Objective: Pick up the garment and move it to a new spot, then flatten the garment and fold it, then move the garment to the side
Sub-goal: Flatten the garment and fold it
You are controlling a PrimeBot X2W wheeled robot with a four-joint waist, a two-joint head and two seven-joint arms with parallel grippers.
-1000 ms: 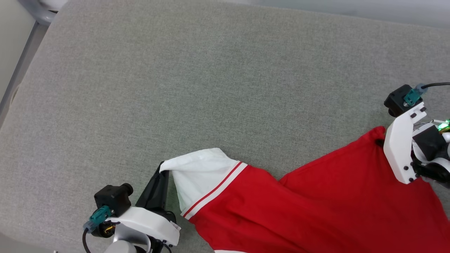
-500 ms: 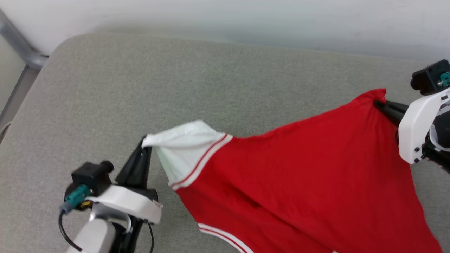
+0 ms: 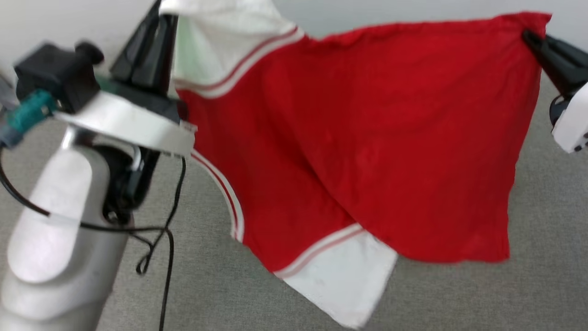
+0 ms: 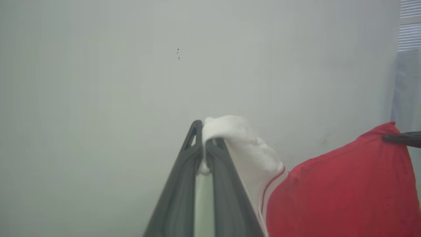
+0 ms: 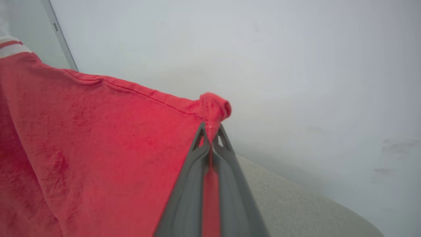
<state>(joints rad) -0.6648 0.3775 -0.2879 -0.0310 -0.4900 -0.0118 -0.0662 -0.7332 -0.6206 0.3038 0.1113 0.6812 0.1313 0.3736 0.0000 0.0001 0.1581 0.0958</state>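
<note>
My left claw (image 4: 205, 131) is clamped on a white sleeve of the garment (image 3: 367, 138), my right claw (image 5: 210, 129) on its red corner; it hangs stretched between them above the grey fabric surface (image 3: 551, 285).

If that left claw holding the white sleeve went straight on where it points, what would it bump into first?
Probably the pale wall: beyond the left gripper, pinching the garment by its sleeve, nothing else shows, though the distance is unclear.

Red garment (image 3: 367, 138), white sleeves, red-and-white striped trim.
</note>
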